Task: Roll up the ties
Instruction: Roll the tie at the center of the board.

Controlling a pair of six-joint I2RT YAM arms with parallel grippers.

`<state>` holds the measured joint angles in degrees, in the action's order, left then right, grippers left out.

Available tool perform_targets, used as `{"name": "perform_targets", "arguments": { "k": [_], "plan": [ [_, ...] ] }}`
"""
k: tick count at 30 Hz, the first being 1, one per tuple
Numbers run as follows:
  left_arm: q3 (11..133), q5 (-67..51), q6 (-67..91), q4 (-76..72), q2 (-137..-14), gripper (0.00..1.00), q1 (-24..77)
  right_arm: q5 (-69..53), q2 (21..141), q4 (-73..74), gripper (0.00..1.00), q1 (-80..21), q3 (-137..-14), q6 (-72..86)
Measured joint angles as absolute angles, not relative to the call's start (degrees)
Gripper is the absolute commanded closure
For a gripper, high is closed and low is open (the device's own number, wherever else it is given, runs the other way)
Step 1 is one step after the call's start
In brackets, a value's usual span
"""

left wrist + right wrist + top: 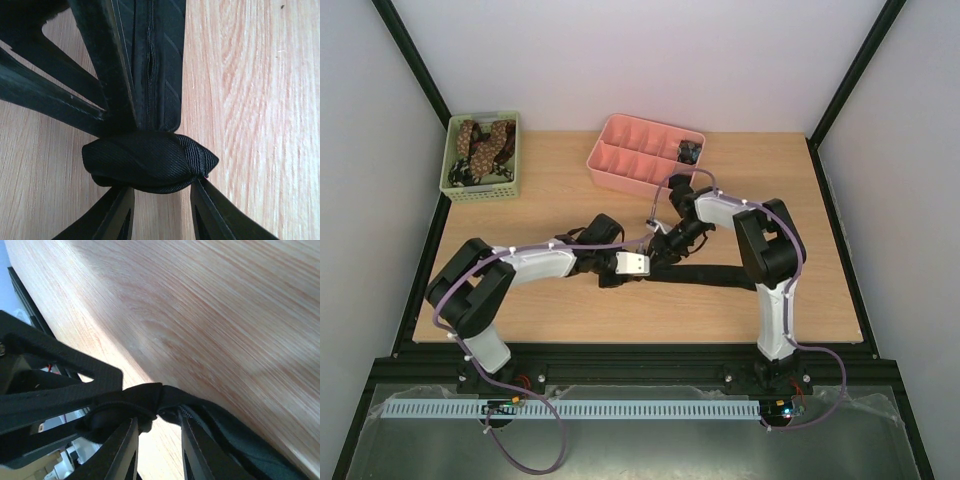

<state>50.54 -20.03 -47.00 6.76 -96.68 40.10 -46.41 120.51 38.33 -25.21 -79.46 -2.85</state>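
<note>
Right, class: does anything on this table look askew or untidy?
Yes: the black tie mid-table has a lopsided roll, blunt at one end and pinched to a point at the other, so its layers are not stacked evenly. The brown spotted ties lie jumbled in the green basket.

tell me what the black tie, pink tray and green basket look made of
Black tie: matte woven fabric, judging by diagonal ribs and a stitched seam. Pink tray: probably moulded plastic, smooth, evenly coloured. Green basket: likely plastic too, with lattice walls.

A robot lab: two arms (535, 265) at a wooden table (560, 195), white walls (650, 60) around.
</note>
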Motion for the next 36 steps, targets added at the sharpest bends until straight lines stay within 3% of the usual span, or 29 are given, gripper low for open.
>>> {"name": "perform_targets", "arguments": {
  "k": [8,15,28,36],
  "plan": [
    [52.8,-20.1,-46.3,6.8,-98.5,0.66,40.2,-47.6,118.4,38.9,0.72,-22.5,-79.2,-1.6],
    [55.0,-20.1,-45.8,6.9,-100.1,0.66,40.3,-48.9,114.4,37.6,0.6,-21.4,-75.3,1.6],
    [60.2,-20.1,-44.1,7.2,-104.6,0.65,42.0,-47.9,113.1,34.0,0.6,-20.9,-71.6,4.6],
    [61.6,-20.1,-43.2,7.7,-105.7,0.65,42.2,-45.6,113.4,32.2,0.81,-20.7,-71.6,5.2]
  ]
}}
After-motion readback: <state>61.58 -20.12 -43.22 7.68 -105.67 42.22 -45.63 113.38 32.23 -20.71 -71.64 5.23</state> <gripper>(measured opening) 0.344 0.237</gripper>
